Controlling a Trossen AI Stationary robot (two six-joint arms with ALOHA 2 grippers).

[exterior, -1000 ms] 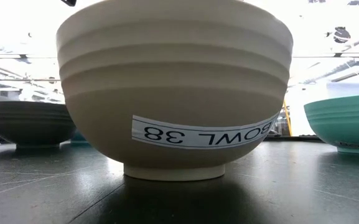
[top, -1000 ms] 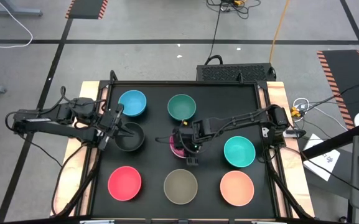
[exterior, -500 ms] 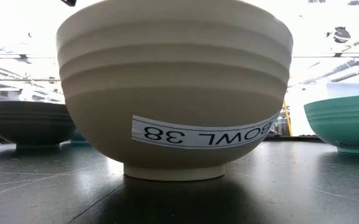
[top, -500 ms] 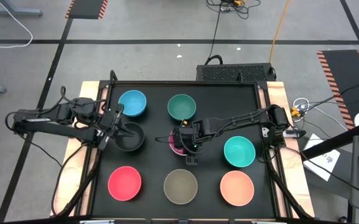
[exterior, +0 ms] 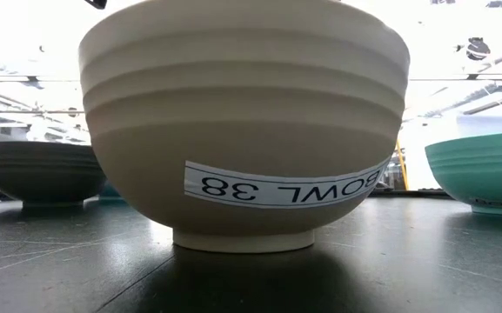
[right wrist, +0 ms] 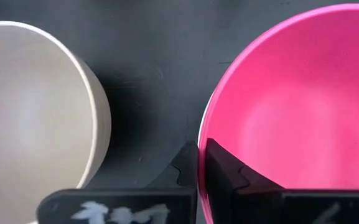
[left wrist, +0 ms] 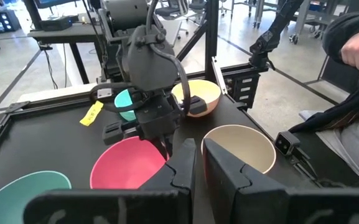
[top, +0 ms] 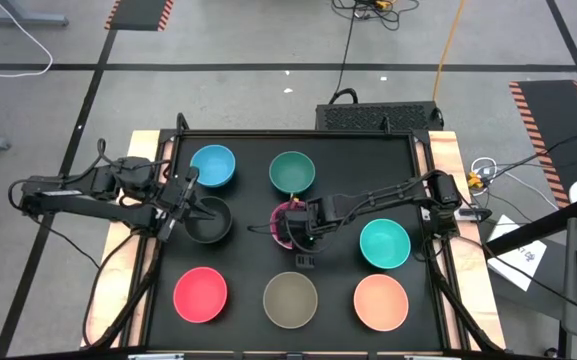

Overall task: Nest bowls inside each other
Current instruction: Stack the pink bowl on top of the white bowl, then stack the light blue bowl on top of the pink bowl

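We find the magenta bowl [top: 290, 225] mouth-up, level, at the middle of the worktop [top: 248, 170]; being round, it shows no long axis. The right claw [right wrist: 201, 163] is clenched on its rim, one finger inside, one outside. The left claw [top: 190, 205] rests at the black bowl [top: 209, 222]; its grip we cannot tell. The olive-grey bowl [top: 290, 299] stands upright nearby.

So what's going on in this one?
Two arms are sorting bowls on a black table. The right gripper has its jaws shut on the rim of the magenta bowl at mid-table. The left gripper sits at the black bowl. The other bowls, such as the light blue bowl and olive-grey bowl, stand apart, none nested yet.
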